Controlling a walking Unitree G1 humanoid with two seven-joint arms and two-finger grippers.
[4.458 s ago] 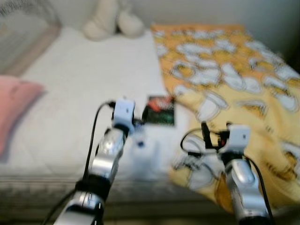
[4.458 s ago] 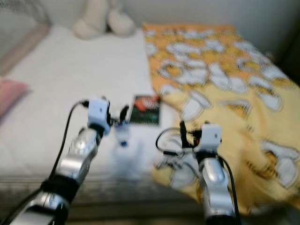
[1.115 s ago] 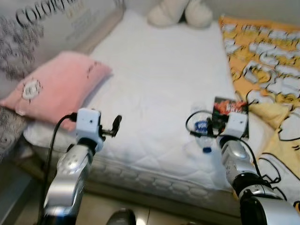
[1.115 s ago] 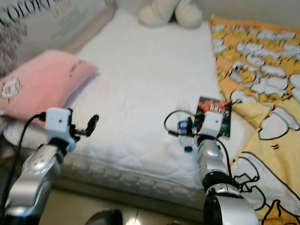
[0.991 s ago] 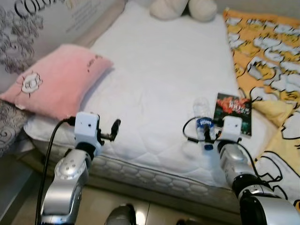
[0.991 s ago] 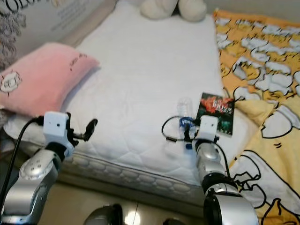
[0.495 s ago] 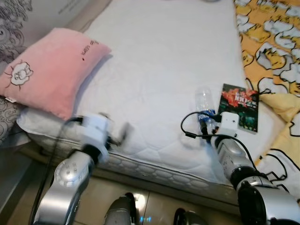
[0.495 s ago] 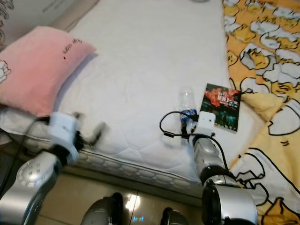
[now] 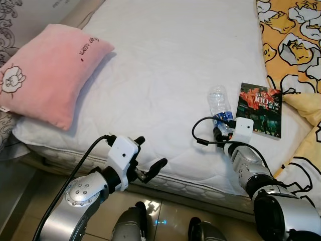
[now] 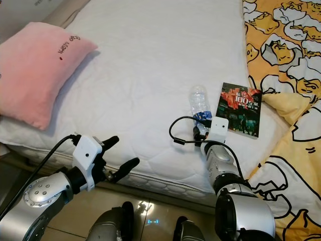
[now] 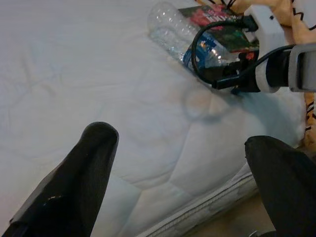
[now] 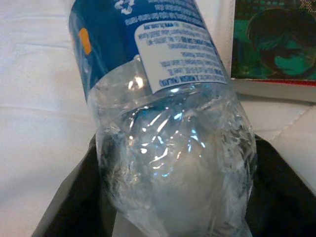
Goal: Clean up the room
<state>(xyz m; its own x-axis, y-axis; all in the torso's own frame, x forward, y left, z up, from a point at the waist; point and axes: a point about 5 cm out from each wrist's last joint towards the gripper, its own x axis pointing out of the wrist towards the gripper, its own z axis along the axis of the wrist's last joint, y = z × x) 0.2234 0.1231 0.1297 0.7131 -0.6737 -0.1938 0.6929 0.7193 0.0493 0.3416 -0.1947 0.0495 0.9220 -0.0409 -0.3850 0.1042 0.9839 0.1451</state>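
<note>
Here the right claw (image 12: 173, 197) reaches the plastic bottle (image 9: 218, 103) lying on the bed (image 9: 165, 60) beside a book (image 9: 261, 110), its fingers apparently set around the bottle's end but not visibly clamped, so closing comes next, while the left claw (image 9: 149, 159) hangs open.

On the mattress (image 9: 170, 60), the bottle (image 9: 219, 106) lies near the front edge, the book (image 9: 260, 109) just beside it on the right. The pillow (image 9: 42, 70) sits at the left edge. The blanket (image 9: 296, 45) covers the right side, behind and right of the book.
</note>
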